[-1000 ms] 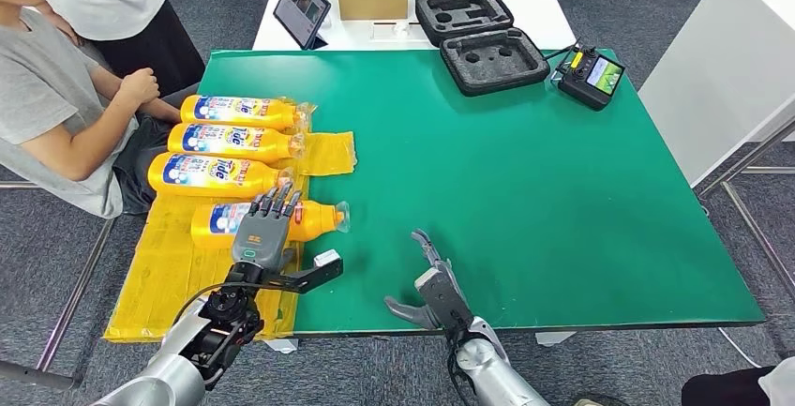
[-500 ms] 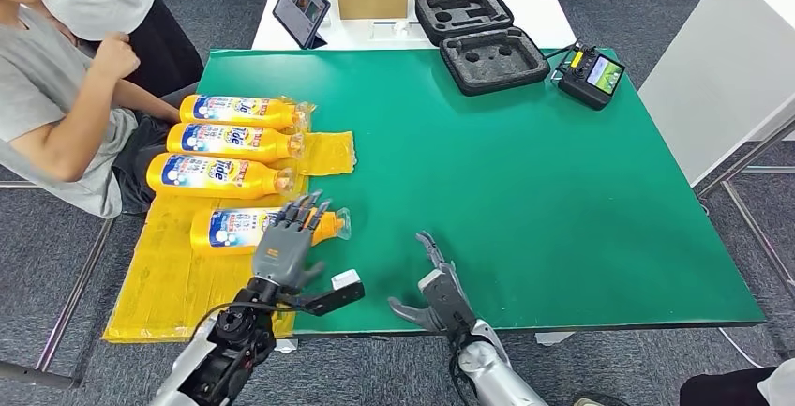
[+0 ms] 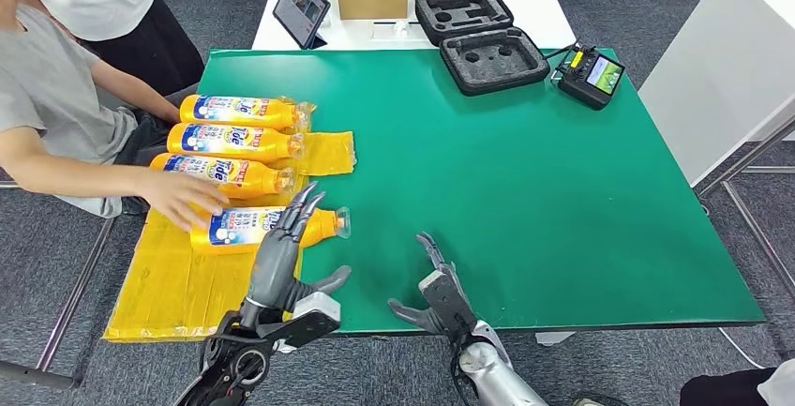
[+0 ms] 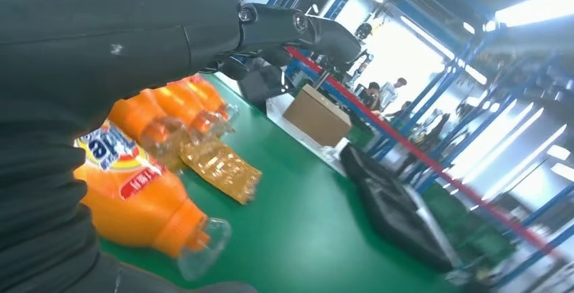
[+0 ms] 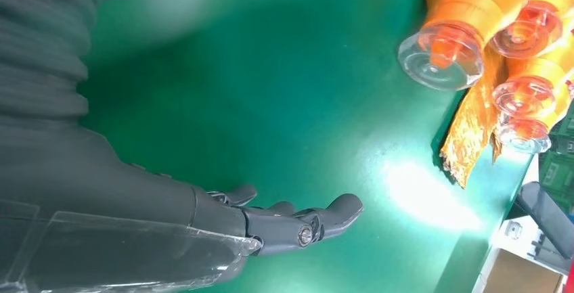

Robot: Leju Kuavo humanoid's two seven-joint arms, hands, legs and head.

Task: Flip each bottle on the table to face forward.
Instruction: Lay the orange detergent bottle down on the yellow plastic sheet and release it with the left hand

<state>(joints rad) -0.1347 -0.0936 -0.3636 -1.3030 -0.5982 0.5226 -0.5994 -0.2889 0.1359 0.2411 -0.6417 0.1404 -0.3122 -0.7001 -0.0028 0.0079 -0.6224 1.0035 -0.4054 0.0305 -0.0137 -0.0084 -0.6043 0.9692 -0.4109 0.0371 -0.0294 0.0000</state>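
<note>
Bottles: four orange bottles point(image 3: 234, 140) are laid on their sides in a row at the left of the green table point(image 3: 525, 181), on a yellow sheet point(image 3: 169, 279), caps toward the table's middle.
Nearest bottle point(image 3: 267, 226): label is seen facing up; a person's hand point(image 3: 187, 202) rests at its base end.
Left hand point(image 3: 281, 256): raised just above the nearest bottle, fingers spread, nothing held.
Right hand point(image 3: 433, 289): fingers apart, empty, low over bare table.
Step in hand: the nearest bottle already lies label up, and the left hand is drawing back from it.
</note>
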